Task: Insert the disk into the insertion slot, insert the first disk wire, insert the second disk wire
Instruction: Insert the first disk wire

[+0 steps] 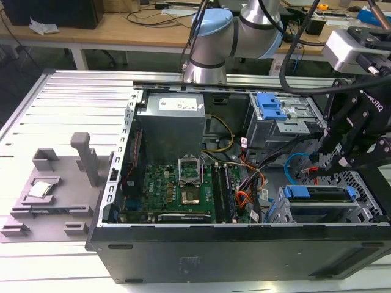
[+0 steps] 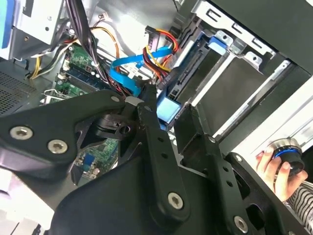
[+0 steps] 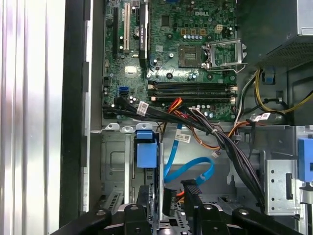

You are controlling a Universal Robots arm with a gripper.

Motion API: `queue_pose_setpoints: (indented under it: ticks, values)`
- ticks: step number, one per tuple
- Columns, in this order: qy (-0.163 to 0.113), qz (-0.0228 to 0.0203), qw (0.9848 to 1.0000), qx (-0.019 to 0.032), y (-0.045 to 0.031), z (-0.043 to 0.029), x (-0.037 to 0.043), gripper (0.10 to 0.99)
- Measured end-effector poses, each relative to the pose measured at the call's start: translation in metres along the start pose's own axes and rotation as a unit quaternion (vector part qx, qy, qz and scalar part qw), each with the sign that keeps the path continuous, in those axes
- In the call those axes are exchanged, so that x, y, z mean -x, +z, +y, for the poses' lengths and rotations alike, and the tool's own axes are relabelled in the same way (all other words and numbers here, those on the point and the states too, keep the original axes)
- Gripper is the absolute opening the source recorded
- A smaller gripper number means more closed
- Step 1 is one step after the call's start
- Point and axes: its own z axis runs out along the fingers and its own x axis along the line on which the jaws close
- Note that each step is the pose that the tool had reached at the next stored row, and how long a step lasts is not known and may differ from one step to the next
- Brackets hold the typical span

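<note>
The disk (image 1: 317,196) sits in the insertion slot (image 1: 361,183), its blue carrier (image 2: 217,45) showing at both ends. My gripper (image 1: 321,163) hangs just over the disk's connector end, open. In the first wrist view a small dark plug (image 3: 167,199) stands between the fingers (image 3: 144,198) without filling the gap. The first disk wire (image 2: 156,49), an orange, red and black bundle, runs down to a dark plug at the disk's edge, just past my fingertips (image 2: 150,98). The second disk wire (image 3: 195,169) loops beside it, bright blue, close to my gripper (image 3: 167,196).
The open case holds a green board (image 1: 171,189), a grey power supply (image 1: 171,116) and a taller cage with a blue latch (image 1: 272,107). Dark cable bundles (image 3: 230,147) cross above the slot. A person's hand (image 2: 274,164) holds a knob outside the case. A grey fixture (image 1: 55,183) lies on the exterior view's left.
</note>
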Motion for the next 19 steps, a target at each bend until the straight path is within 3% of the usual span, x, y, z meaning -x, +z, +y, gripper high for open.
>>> queue_pose_setpoints:
  ticks: [8, 15, 19]
  values:
    - [0.0, 0.0, 1.0, 0.0, 0.0009, -0.001, 0.012, 0.424]
    - [0.0, 0.0, 1.0, 0.0, 0.0056, -0.0022, 0.0147, 0.424]
    - [0.0, 0.0, 1.0, 0.0001, 0.0072, -0.0092, 0.0148, 0.424]
